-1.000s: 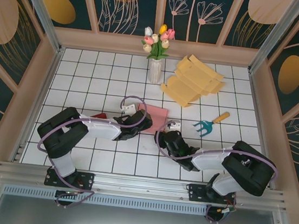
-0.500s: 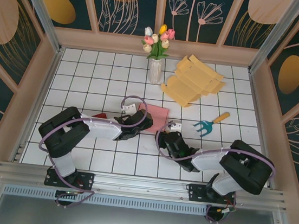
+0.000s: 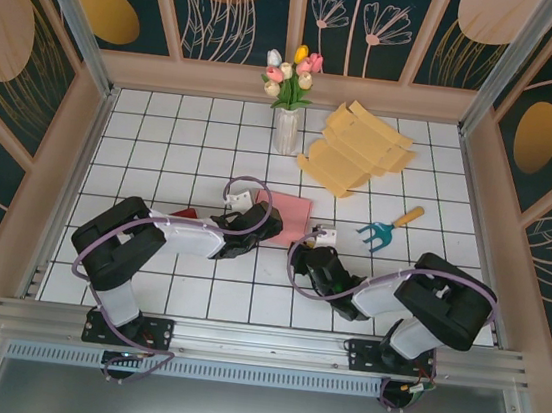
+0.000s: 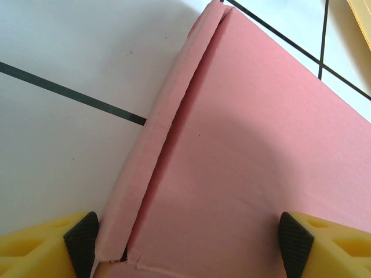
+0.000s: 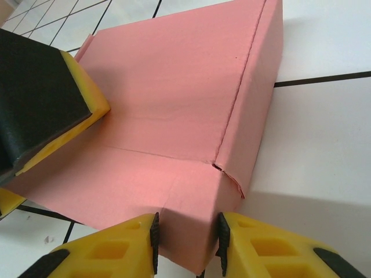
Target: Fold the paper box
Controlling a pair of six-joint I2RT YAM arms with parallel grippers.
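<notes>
While my right hand [image 5: 188, 243] is pinching the pink box [image 5: 174, 104] corner, left hand [image 4: 186, 238] straddling it wide, squeezing harder is risking a tear at the split crease.

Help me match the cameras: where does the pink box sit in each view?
Top external: pink box mid-table, between the two arm tips.
Left wrist: pink box across centre and right, folded edge on its left.
Right wrist: pink box at centre, raised wall on its right.
Shared landmark: black grid lines on the white table.
</notes>
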